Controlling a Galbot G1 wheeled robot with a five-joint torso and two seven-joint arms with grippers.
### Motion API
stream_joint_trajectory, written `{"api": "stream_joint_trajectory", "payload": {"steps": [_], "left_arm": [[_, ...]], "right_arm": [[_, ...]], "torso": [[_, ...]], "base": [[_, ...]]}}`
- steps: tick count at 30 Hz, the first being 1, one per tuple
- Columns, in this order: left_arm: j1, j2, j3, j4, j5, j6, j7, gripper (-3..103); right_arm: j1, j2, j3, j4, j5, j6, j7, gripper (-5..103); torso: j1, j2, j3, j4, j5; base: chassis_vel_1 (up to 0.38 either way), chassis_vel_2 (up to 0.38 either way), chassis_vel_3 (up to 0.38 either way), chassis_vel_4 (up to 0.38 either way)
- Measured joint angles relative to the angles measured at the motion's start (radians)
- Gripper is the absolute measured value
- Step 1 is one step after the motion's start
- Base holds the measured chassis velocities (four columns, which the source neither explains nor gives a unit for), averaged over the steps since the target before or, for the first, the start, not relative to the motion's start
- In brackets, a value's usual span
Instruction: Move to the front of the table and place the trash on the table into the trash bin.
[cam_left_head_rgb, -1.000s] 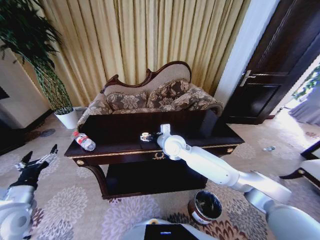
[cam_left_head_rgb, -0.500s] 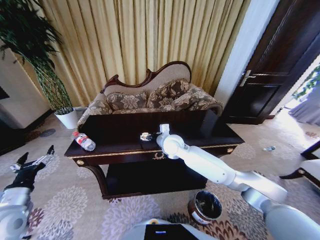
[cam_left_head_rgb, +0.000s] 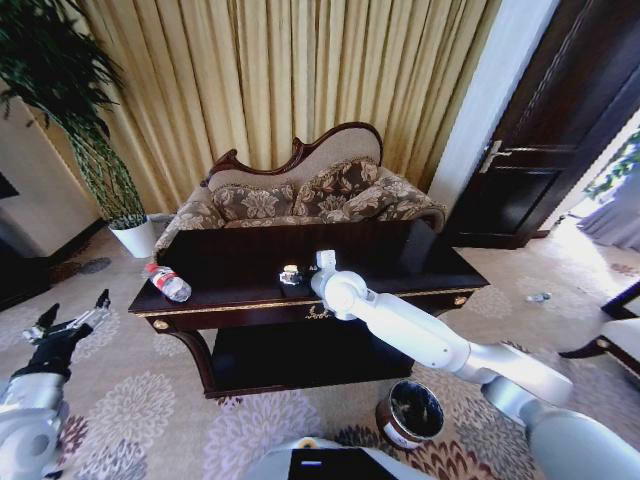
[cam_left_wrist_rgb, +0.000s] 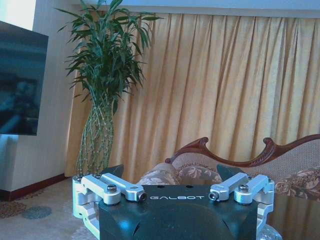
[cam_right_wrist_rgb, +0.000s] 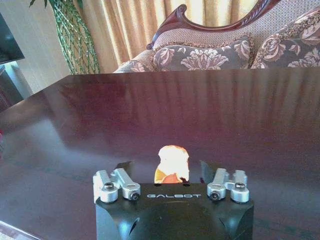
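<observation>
Your right gripper (cam_right_wrist_rgb: 172, 172) brackets a crumpled scrap (cam_right_wrist_rgb: 171, 163), jaws apparently open; bottle (cam_left_head_rgb: 167, 283) remains on the desk (cam_left_head_rgb: 400, 262); bin (cam_left_head_rgb: 411, 414) waits.

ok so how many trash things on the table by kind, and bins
plastic bottle: 1
crumpled scrap, between the open fingers of the right gripper: 1
trash bin, on the floor: 1
total: 3
Left gripper is open, off the table's left end.

Head camera high, looking forward-down over desk (cam_left_head_rgb: 420, 262) toward sofa (cam_left_head_rgb: 300, 195). Right wrist camera low, close above desk (cam_right_wrist_rgb: 240, 115), facing sofa (cam_right_wrist_rgb: 210, 50). Left wrist camera beside desk, sharing sofa (cam_left_wrist_rgb: 240, 165), curtain (cam_left_wrist_rgb: 225, 85).
</observation>
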Motion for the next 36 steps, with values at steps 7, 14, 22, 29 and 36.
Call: {"api": "stream_joint_trajectory", "payload": {"steps": [7,14,22,29,36], "left_arm": [[-0.006,0.011,-0.002,0.006,-0.006,0.001,-0.001,100],[-0.007,0.014,-0.002,0.011,-0.008,0.002,-0.001,100],[-0.004,0.013,-0.002,0.011,-0.011,0.002,-0.002,100],[-0.002,0.040,0.003,0.012,-0.020,0.002,-0.002,100],[-0.027,0.159,0.028,0.035,-0.071,0.020,-0.017,100]], "right_arm": [[-0.002,-0.001,-0.001,-0.007,-0.008,0.003,-0.004,50],[0.000,0.002,-0.006,-0.009,-0.013,0.023,0.004,23],[-0.009,-0.007,-0.002,0.005,-0.014,0.034,0.008,1],[-0.015,0.003,0.057,0.019,-0.051,0.036,0.061,0],[-0.077,-0.082,0.170,0.049,-0.307,0.063,0.034,0]], "torso": [[0.000,0.000,0.000,0.0000,0.0000],[0.000,0.000,0.000,0.0001,0.0000],[0.000,0.000,0.000,0.0000,0.0000],[0.000,0.000,0.000,0.0002,0.0000],[0.000,0.000,0.000,-0.0002,0.0001]], "base": [[0.000,0.000,0.000,0.000],[0.000,0.000,0.000,0.000],[0.000,0.000,0.000,0.000],[0.000,0.000,0.000,0.000],[0.000,0.000,0.000,0.000]]}}
